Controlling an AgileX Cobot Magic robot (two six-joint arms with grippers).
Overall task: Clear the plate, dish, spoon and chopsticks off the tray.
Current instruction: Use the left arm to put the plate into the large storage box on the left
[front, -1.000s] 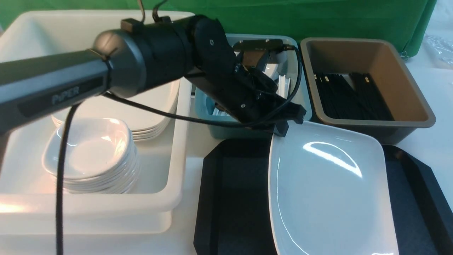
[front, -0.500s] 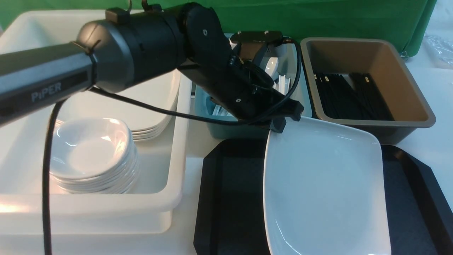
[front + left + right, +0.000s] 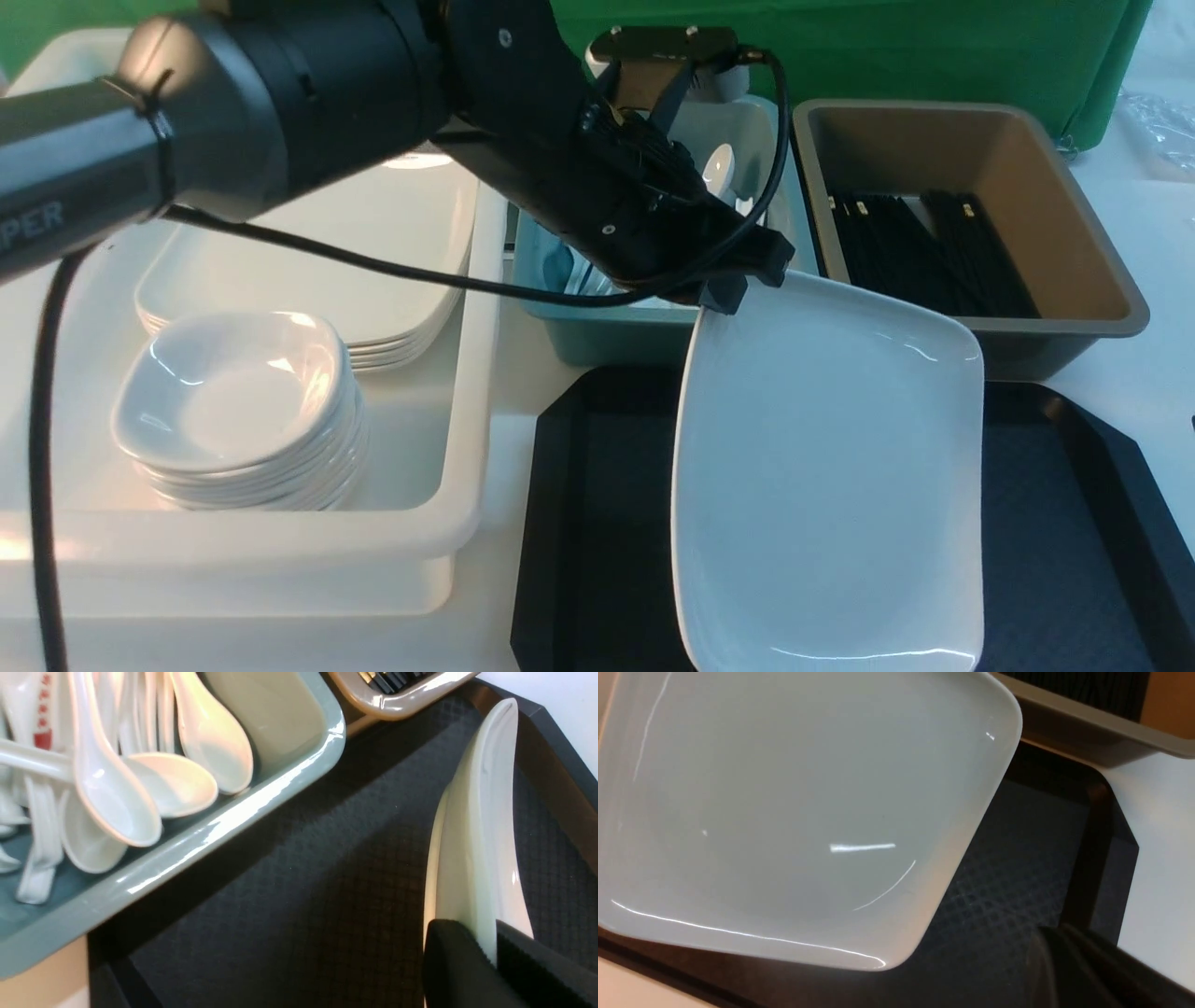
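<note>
The large glossy white square plate (image 3: 831, 467) hangs tilted over the big black diamond-textured plastic tray (image 3: 597, 541), far left corner highest. The left gripper (image 3: 731, 291) is clamped on that corner's rim. I judge it best to lift the plate above the wall of the white plastic bin (image 3: 481, 373), then level it slowly over the stack of matching white plates (image 3: 373, 224); so small a bite could slip. The right gripper (image 3: 1069, 970) shows too little to tell.

The glossy white square plate (image 3: 826, 467) hangs tilted, far left corner raised, above the black diamond-textured tray (image 3: 1055, 523).
</note>
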